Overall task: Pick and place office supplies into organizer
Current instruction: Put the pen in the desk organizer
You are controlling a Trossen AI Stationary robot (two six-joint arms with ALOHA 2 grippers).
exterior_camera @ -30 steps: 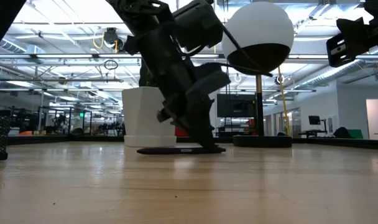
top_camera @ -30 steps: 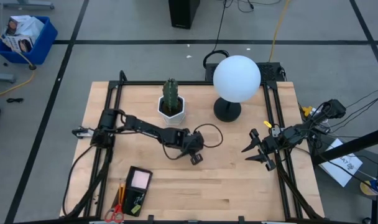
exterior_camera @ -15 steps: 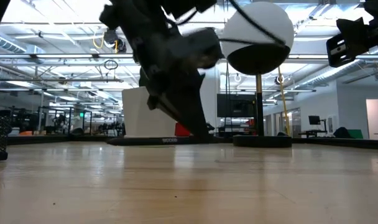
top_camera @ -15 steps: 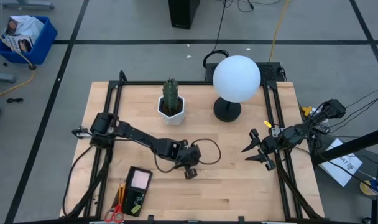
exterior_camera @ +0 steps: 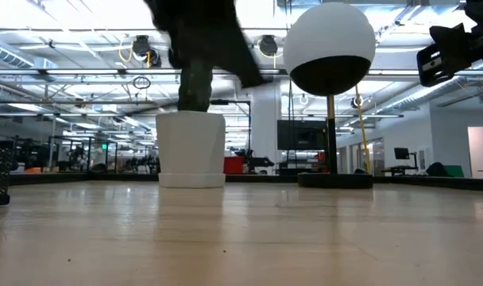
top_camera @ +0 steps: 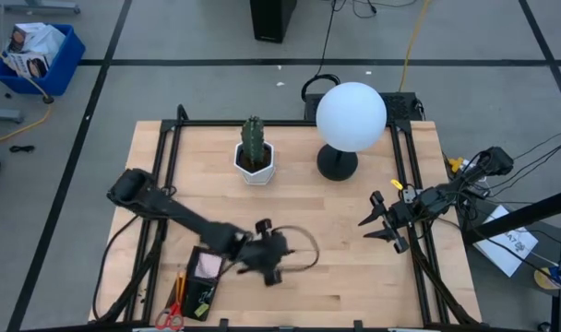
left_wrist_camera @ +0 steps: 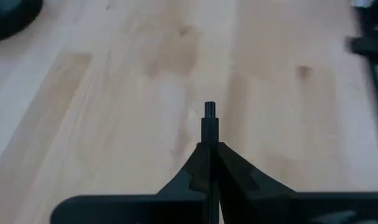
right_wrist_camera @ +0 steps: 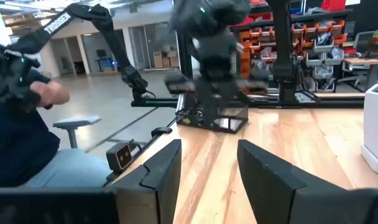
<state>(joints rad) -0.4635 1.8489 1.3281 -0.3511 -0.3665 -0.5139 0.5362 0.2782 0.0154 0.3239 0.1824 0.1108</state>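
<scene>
My left gripper (top_camera: 268, 267) hangs blurred over the near middle of the table, just right of the black organizer (top_camera: 194, 293). It is shut on a thin dark pen (left_wrist_camera: 210, 115). A pink sticky-note pad (top_camera: 208, 266) lies in the organizer's far compartment. An orange pencil (top_camera: 180, 284) and red-handled scissors (top_camera: 173, 315) lie along the organizer's left side. My right gripper (top_camera: 371, 224) waits open at the table's right edge, pointing level toward the left. My left gripper pinches the dark pen between its two shut fingers (left_wrist_camera: 229, 165). The pen's stepped end (left_wrist_camera: 210, 109) sticks out past the fingertips. The fingers slant down over bare wood and the pen is lifted clear of the table.
A cactus in a white pot (top_camera: 255, 159) stands at the far middle. A lamp with a white globe (top_camera: 352, 115) stands to its right on a dark base (top_camera: 337, 166). A black frame (top_camera: 405, 166) borders the table. A seated person (right_wrist_camera: 21, 118) shows beyond the table.
My left gripper has risen and swung toward the table's near left, toward the organizer. The dark pen, which lay flat on the table a second ago, has come up with it, clear of the wood and out of the low view.
</scene>
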